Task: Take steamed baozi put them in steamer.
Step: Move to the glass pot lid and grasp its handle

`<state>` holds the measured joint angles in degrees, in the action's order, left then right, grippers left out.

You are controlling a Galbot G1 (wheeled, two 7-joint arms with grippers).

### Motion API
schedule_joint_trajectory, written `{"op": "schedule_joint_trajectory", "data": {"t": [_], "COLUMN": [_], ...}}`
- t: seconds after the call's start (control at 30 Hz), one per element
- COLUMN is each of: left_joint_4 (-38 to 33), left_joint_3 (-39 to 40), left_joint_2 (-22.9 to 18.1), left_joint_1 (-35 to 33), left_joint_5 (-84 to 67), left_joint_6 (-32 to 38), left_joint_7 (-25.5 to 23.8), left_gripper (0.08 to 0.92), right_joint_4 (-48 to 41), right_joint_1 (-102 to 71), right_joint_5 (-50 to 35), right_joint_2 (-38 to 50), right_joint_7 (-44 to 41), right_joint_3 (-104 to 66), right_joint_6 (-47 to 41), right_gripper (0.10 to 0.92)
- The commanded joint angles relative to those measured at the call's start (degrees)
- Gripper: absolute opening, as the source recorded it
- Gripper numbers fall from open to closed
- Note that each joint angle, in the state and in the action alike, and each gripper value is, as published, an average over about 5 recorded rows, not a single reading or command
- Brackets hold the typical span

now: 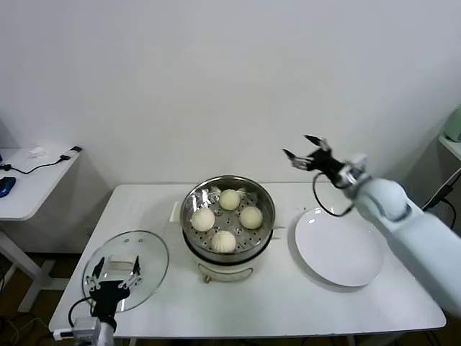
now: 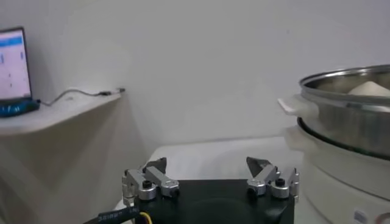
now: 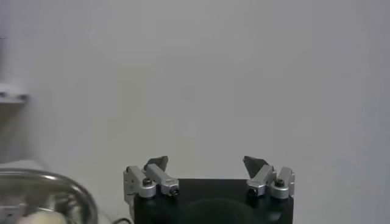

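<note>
Table (image 1: 288,310), white and smooth, shows its near edge just inside the bottom of the head view. Steamer (image 1: 228,216) of shiny steel stands at its middle on a white base; four domed, cream-white baozi (image 1: 229,200) sit on its perforated tray (the wrist views cut the pot off). Round white plate (image 1: 338,249) lies beside it. Glass lid (image 1: 148,252) is partly hidden by the left pincer (image 1: 115,277), fingers apart. Right pincer (image 1: 306,151) hangs raised, fingers apart, empty.

Four steamed baozi (image 1: 227,219) sit in the steamer (image 1: 193,238); right claw (image 1: 305,150) hovers open above the empty plate (image 1: 338,249).
</note>
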<state>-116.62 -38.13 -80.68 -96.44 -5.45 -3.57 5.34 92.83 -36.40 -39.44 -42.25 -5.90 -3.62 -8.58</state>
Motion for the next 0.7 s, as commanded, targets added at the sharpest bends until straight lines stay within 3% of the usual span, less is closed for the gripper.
{"op": "schedule_joint_trajectory", "data": {"t": [0.03,0.27,0.43,0.57,0.7], "left_joint_4": [1.97,5.62,11.92,18.95,23.23], "left_joint_3": [-0.09,-0.03,-2.05,-2.54,-1.56], "left_joint_2": [2.7,2.85,4.15,8.23,11.99], "left_joint_1": [1.3,2.72,4.25,4.02,2.53], "left_joint_5": [3.97,14.28,41.87,64.58,72.82], "left_joint_6": [6.42,13.78,15.75,14.08,12.61], "left_joint_7": [2.17,6.31,15.32,19.84,20.38], "left_gripper": [0.823,0.823,0.823,0.823,0.823], "right_joint_4": [5.2,4.21,4.05,3.86,4.25], "right_joint_1": [-45.23,-52.19,-54.35,-54.47,-54.11], "right_joint_5": [9.62,16.52,18.45,20.78,22.48], "right_joint_2": [-11.78,-22.1,-27.26,-30.08,-31.53], "right_joint_7": [2.54,0.86,1.41,3.06,4.3], "right_joint_3": [-42.82,-41.33,-38.58,-36.33,-35.06], "right_joint_6": [12.06,21.8,23.55,23.66,23.0], "right_gripper": [0.823,0.823,0.823,0.823,0.823]}}
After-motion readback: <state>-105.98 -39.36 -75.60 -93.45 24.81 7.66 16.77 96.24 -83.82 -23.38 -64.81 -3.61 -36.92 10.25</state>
